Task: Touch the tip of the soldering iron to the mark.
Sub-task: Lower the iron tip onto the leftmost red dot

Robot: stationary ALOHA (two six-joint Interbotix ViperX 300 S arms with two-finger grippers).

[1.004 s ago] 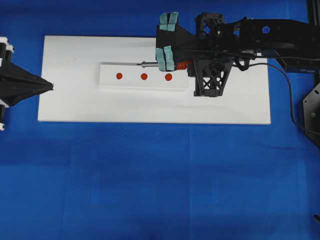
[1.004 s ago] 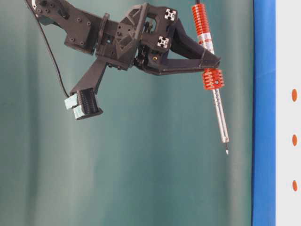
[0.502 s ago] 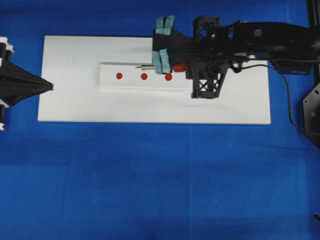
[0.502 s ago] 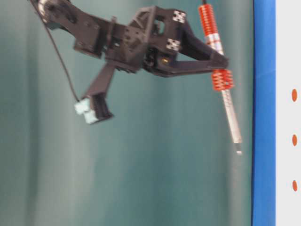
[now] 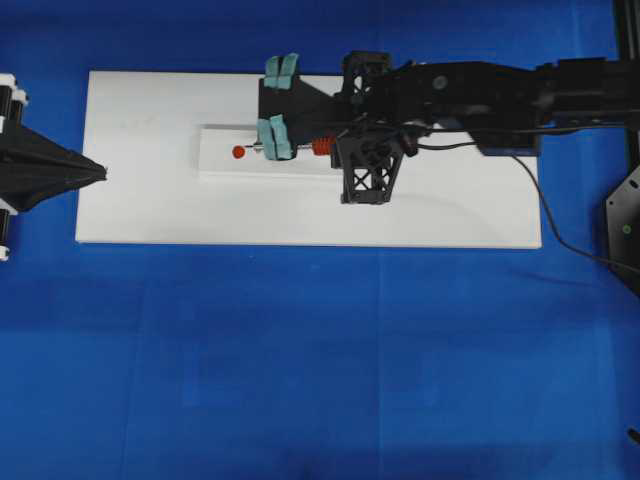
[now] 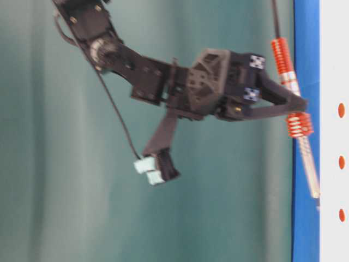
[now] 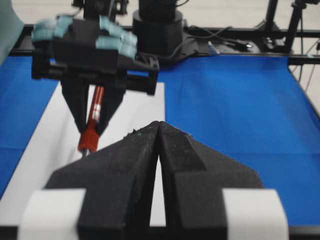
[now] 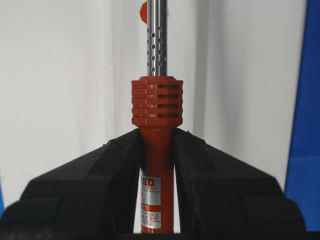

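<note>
Here, soldering iron (image 8: pixel 157 125) lengthwise — tip toward red mark (image 5: pixel 238 152)

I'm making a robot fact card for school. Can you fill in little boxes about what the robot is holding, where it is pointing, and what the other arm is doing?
Holding: right pincer shut on the soldering iron, around its red-orange handle
Pointing: silver shaft aims toward a red dot on the white strip
Tip touching the dot: cannot tell, the tip is hidden or blurred
Dots in overhead view: one; the arm covers the rest of the strip
Other arm: left pincer shut, holding nothing, at the white board's left edge
Surface: blue table cover
</note>
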